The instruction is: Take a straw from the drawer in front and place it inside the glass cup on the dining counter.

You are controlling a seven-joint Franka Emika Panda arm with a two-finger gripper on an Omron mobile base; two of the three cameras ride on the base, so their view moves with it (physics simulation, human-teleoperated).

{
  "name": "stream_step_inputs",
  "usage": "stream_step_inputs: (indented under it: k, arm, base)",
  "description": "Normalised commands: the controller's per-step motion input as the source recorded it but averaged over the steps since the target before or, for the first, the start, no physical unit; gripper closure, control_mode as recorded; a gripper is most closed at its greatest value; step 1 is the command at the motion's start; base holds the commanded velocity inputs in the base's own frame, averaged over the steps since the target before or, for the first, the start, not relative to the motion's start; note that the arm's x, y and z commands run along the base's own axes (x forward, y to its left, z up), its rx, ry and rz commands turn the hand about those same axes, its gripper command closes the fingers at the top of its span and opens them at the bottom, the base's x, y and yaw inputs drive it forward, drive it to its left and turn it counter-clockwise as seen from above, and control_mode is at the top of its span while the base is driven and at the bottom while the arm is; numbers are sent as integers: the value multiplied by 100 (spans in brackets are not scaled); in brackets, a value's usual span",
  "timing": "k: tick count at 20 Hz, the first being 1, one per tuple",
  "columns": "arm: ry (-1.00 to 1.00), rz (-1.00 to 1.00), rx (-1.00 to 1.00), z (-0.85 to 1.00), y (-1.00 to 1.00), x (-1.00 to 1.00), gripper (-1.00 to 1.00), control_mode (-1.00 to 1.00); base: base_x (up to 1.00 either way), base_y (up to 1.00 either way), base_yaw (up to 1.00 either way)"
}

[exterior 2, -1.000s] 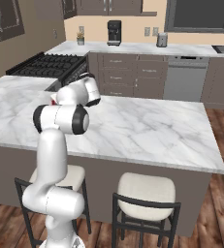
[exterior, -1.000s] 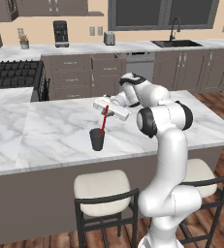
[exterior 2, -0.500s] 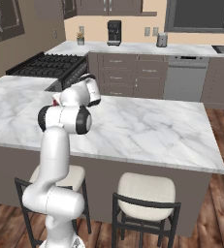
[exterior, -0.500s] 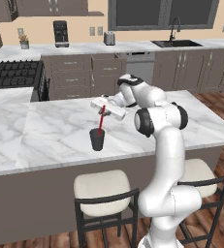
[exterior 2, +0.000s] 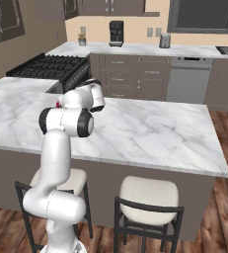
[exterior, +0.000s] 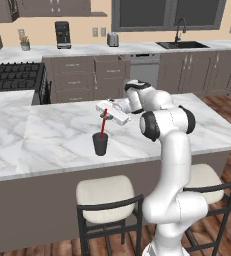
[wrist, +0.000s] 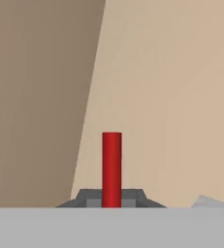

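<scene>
Holding the straw (exterior: 103, 126) pinched between the fingers of the gripper (exterior: 106, 110), tilted, lower end apparently dipping into the glass cup (exterior: 100, 144) on the dining counter (exterior: 52, 135). Keeping it gripped near the top, probably for guiding the tip inside.

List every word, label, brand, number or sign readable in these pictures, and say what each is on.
None: no readable text anywhere.
The coffee machine, the toaster, the glass cup and the straw carry no lettering.
</scene>
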Motion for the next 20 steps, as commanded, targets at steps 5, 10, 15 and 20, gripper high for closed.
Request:
stream_step_inputs:
  k: [5, 10, 15, 20]
  arm:
    - [0, -21, 0, -12, 4, 5, 100, -100]
    - [0, -20, 0, -6, 12, 17, 100, -100]
    - [0, -17, 0, -4, 16, 33, 100, -100]
    - [0, -15, 0, -16, 3, 24, 100, -100]
  base:
    - [0, 0, 0]
    - [0, 0, 0]
    - [0, 0, 0]
    - [0, 0, 0]
